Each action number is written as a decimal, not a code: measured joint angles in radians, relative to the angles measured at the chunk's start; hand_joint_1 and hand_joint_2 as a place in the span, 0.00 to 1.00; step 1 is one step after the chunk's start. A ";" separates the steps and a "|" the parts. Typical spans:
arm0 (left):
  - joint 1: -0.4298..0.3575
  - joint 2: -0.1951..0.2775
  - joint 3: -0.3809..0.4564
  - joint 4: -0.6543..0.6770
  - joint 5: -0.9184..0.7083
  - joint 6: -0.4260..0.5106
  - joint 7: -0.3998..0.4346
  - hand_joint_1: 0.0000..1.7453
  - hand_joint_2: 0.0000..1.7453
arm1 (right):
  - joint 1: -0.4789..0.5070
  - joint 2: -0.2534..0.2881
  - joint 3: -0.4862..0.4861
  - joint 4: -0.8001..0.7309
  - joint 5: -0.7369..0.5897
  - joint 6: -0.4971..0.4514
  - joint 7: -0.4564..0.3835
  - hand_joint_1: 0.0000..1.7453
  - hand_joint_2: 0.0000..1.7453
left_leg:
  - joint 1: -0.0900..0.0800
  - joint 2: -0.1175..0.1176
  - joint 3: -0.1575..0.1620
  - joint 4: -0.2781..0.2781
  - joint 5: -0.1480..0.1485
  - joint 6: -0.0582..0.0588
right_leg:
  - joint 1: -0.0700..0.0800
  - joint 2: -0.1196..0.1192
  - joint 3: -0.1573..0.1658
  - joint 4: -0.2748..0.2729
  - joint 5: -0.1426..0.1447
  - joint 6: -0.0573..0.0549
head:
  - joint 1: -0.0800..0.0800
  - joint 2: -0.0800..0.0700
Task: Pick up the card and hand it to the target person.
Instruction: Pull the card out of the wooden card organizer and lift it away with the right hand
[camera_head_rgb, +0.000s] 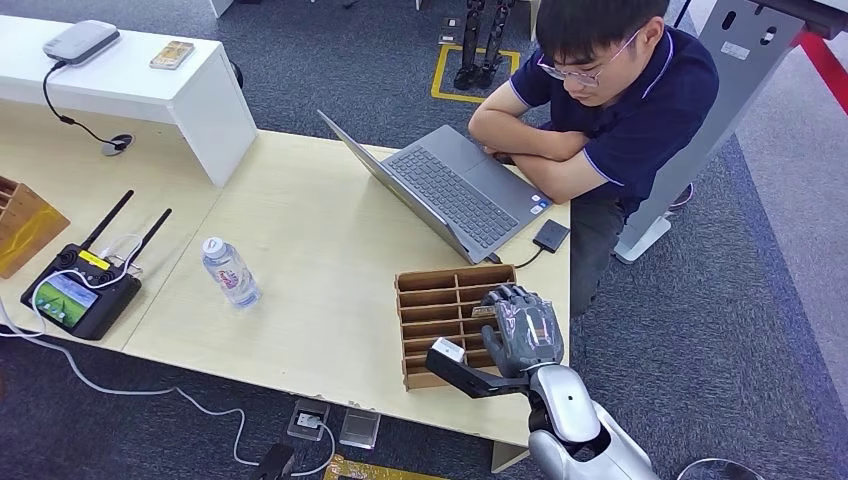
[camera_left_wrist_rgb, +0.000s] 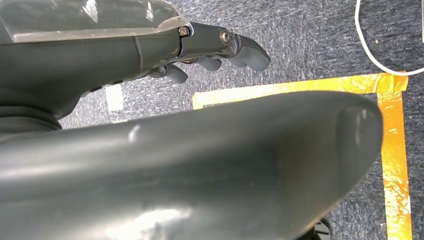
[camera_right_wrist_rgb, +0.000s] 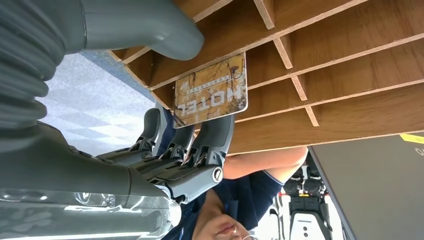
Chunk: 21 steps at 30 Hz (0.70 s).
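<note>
The right hand (camera_right_wrist_rgb: 165, 145) is reaching into the brown slotted wooden rack (camera_head_rgb: 430, 300), fingers touching the brown printed hotel card (camera_right_wrist_rgb: 211, 91); whether it is grasping cannot be told.

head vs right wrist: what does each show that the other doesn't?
Head view alone: the laptop's keyboard, water bottle, and tablet on the desk.

Right wrist view alone: the card marked HOTEL, standing in a slot with the right hand's fingers against it, thumb on the other side.

Both: the right hand, the wooden organizer, the seated person.
</note>
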 joint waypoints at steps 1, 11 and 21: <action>0.000 0.000 0.000 0.000 0.000 0.000 -0.001 0.00 0.00 | 0.000 0.000 0.000 0.001 0.000 0.000 0.000 0.68 1.00 | 0.000 0.000 0.000 0.000 0.000 0.000 | 0.000 0.000 0.000 0.000 0.000 0.000 | 0.000 0.000; -0.001 0.000 0.000 0.000 -0.012 -0.002 0.001 0.00 0.00 | -0.005 0.001 0.000 0.001 -0.004 -0.004 0.012 0.76 1.00 | 0.000 0.000 0.000 0.000 0.000 0.000 | 0.000 0.000 0.000 0.000 0.000 0.000 | 0.000 0.000; -0.001 0.000 0.000 0.000 -0.013 -0.005 0.004 0.00 0.00 | -0.001 0.001 -0.001 0.000 -0.006 -0.026 0.020 0.87 1.00 | 0.000 0.000 0.000 0.000 0.000 0.000 | 0.000 0.000 0.000 0.000 0.000 0.000 | 0.000 0.000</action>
